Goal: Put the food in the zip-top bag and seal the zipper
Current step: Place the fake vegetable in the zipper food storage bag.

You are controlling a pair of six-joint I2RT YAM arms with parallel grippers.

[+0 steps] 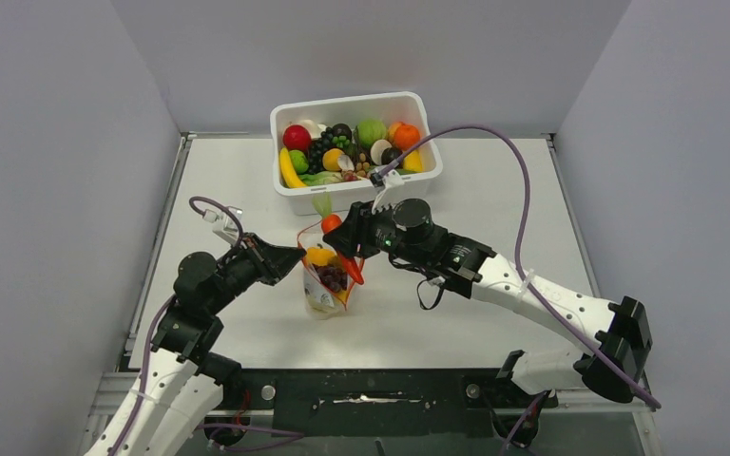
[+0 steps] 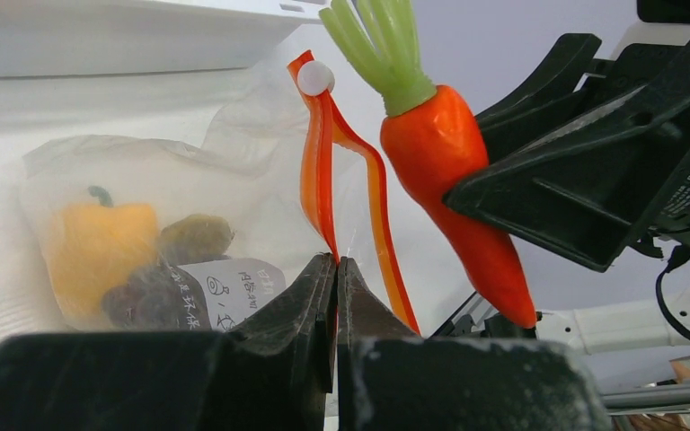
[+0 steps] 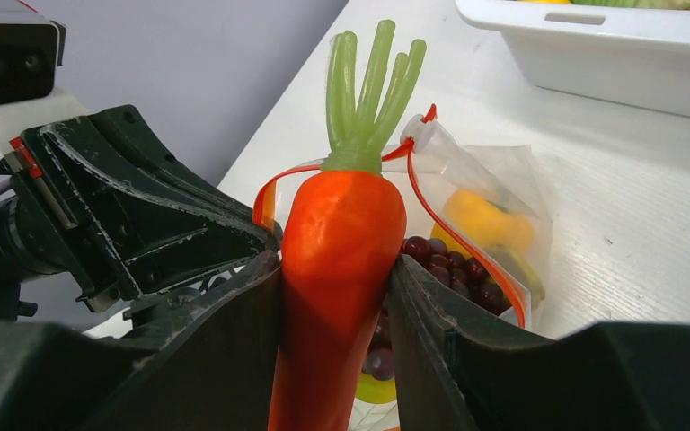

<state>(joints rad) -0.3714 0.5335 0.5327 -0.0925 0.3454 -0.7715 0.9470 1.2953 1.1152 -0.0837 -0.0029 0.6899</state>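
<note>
Glossy orange, green-topped carrot (image 3: 346, 224) gripped by right end effector (image 3: 334, 269); left end effector (image 2: 335, 265) tight on zipper (image 2: 314, 171) of clear bag (image 2: 144, 171).

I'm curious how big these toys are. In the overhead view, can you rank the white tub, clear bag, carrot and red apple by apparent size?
Largest to smallest:
white tub
zip-top bag
carrot, partly hidden, so only roughly ranked against the bag
red apple
</note>
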